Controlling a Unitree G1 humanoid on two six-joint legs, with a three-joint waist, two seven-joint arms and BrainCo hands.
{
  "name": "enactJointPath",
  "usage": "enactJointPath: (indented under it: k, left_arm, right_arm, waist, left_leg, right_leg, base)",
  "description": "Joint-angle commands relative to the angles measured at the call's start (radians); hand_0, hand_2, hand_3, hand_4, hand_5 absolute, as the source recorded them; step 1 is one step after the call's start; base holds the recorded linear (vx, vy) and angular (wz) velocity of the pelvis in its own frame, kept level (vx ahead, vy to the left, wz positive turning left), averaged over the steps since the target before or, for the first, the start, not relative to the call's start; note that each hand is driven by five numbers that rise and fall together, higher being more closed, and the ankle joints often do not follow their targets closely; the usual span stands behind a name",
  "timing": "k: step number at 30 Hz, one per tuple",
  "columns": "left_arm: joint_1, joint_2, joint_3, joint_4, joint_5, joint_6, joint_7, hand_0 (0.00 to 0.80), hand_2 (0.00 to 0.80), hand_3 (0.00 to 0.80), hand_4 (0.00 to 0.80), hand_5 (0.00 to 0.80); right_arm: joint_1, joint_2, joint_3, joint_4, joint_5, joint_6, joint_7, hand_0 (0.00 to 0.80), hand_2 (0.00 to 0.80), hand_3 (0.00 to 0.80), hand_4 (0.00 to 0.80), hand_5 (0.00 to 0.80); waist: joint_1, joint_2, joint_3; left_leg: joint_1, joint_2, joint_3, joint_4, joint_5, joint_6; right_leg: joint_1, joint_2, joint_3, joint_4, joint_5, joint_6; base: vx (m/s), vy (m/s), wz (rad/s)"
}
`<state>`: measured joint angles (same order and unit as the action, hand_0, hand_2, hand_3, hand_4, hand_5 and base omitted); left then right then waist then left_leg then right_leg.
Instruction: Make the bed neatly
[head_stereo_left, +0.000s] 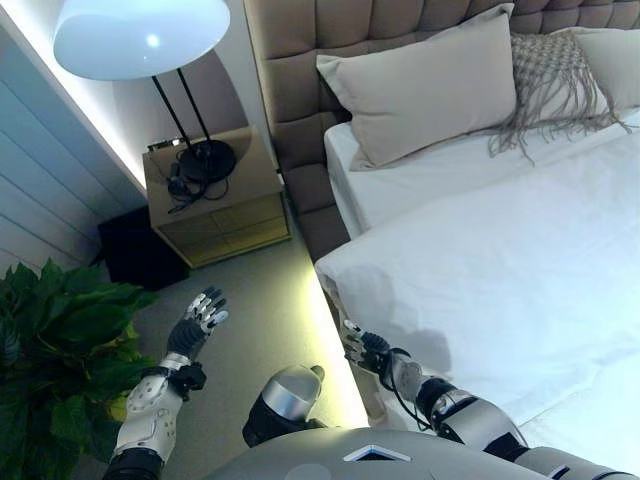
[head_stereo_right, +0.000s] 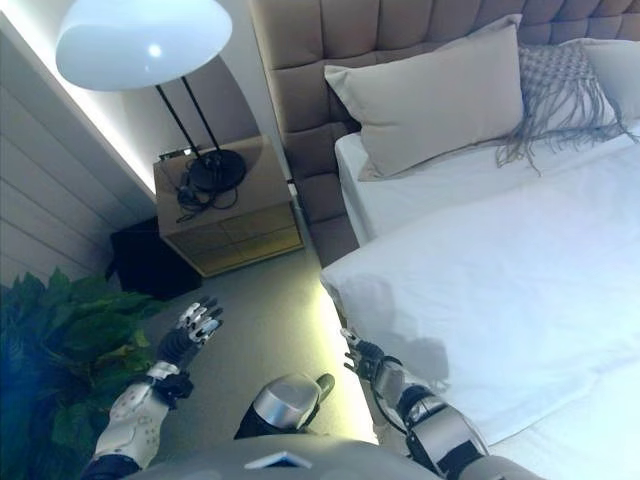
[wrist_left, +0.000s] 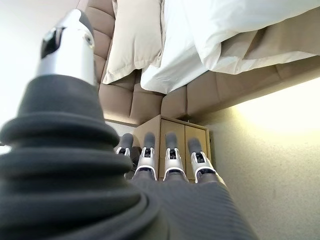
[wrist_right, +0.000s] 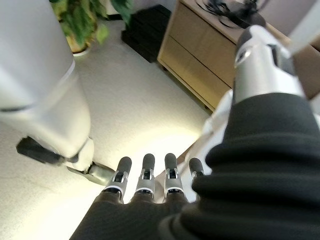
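Note:
The bed has a white duvet (head_stereo_left: 500, 270) spread over it, its near corner (head_stereo_left: 335, 270) at the bed's side edge. A beige pillow (head_stereo_left: 425, 85) and a fringed cushion (head_stereo_left: 555, 75) lean on the padded headboard (head_stereo_left: 310, 60). My right hand (head_stereo_left: 372, 352) is open and empty, low beside the bed's edge, just under the duvet corner. My left hand (head_stereo_left: 198, 322) is open and empty over the carpet, away from the bed. In the left wrist view the duvet's edge (wrist_left: 225, 45) hangs over the bed side.
A wooden nightstand (head_stereo_left: 215, 200) with a lamp (head_stereo_left: 140, 40) and cables stands left of the headboard. A dark box (head_stereo_left: 140, 250) sits beside it. A leafy plant (head_stereo_left: 60, 350) stands at the lower left. A lit strip of carpet (head_stereo_left: 270, 310) runs along the bed.

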<state>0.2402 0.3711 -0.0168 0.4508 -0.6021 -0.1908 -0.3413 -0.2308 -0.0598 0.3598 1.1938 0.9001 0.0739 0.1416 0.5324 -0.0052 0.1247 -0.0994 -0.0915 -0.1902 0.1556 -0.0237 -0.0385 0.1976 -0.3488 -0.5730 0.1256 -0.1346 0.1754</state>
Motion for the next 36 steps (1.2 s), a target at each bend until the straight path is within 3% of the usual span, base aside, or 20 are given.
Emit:
enactJointPath:
  k: [1,6,11,21,28,32,36]
  left_arm:
    - [0.007,0.020,0.007,-0.093,0.013,-0.065,-0.010,0.000,0.000,0.000,0.000,0.000]
    - [0.037,0.014,0.056,-0.113,0.013,-0.067,-0.020,0.000,0.000,0.000,0.000,0.000]
    - [0.058,0.023,0.100,-0.144,0.003,-0.051,-0.007,0.000,0.000,0.000,0.000,0.000]
    - [0.046,0.030,0.110,-0.160,-0.011,-0.027,0.015,0.000,0.000,0.000,0.000,0.000]
    - [0.042,0.032,0.055,-0.183,-0.019,-0.009,0.032,0.000,0.000,0.000,0.000,0.000]
    - [0.033,0.033,0.034,-0.187,-0.022,0.000,0.044,0.000,0.000,0.000,0.000,0.000]
    - [0.022,0.041,0.016,-0.213,-0.030,0.005,0.064,0.000,0.000,0.000,0.000,0.000]
  right_arm:
    - [0.007,-0.033,-0.016,-0.175,0.062,-0.101,0.056,0.000,0.000,0.000,0.000,0.000]
    - [0.165,-0.078,-0.044,-0.478,0.034,-0.119,0.096,0.000,0.000,0.000,0.000,0.000]
    - [0.275,-0.118,-0.115,-0.633,-0.008,-0.105,0.144,0.000,0.000,0.000,0.000,0.000]
    - [0.362,-0.124,-0.287,-0.601,0.078,-0.173,0.152,0.000,0.000,0.000,0.000,0.000]
    - [0.408,-0.145,-0.367,-0.572,0.107,-0.241,0.116,0.000,0.000,0.000,0.000,0.000]
    - [0.425,-0.160,-0.390,-0.575,0.141,-0.203,0.128,0.000,0.000,0.000,0.000,0.000]
    - [0.451,-0.181,-0.403,-0.600,0.125,-0.229,0.124,0.000,0.000,0.000,0.000,0.000]
  waist:
    - [-0.022,0.017,0.008]
    - [-0.088,-0.003,0.010]
    - [-0.153,-0.024,0.004]
    - [-0.266,-0.047,-0.020]
    - [-0.340,-0.043,-0.024]
    - [-0.372,-0.047,-0.030]
    - [-0.411,-0.049,-0.039]
  left_leg:
    - [0.039,0.053,0.014,-0.090,0.047,0.006]
    - [0.039,0.059,0.053,-0.099,0.060,0.016]
    - [0.058,0.080,0.098,-0.109,0.051,0.016]
    - [0.123,0.132,0.199,-0.126,0.015,0.011]
    - [0.168,0.167,0.285,-0.131,-0.010,0.002]
    - [0.184,0.172,0.310,-0.133,-0.018,0.001]
    - [0.197,0.171,0.330,-0.125,-0.029,0.004]
  right_leg:
    - [-0.018,-0.082,0.050,-0.004,0.278,0.066]
    - [-0.046,-0.081,0.070,-0.015,0.306,0.059]
    - [-0.068,-0.069,0.100,-0.020,0.308,0.062]
    - [-0.109,-0.025,0.167,-0.057,0.294,0.049]
    - [-0.139,0.008,0.212,-0.075,0.278,0.037]
    - [-0.151,0.020,0.240,-0.077,0.274,0.034]
    - [-0.166,0.035,0.284,-0.071,0.267,0.026]
  base:
    - [-0.026,-0.096,-0.12]
    - [-0.053,-0.074,-0.18]
    - [-0.055,-0.101,-0.27]
    - [-0.030,-0.120,-0.31]
    - [-0.044,-0.074,-0.36]
    - [-0.042,-0.068,-0.28]
    - [-0.042,-0.064,-0.19]
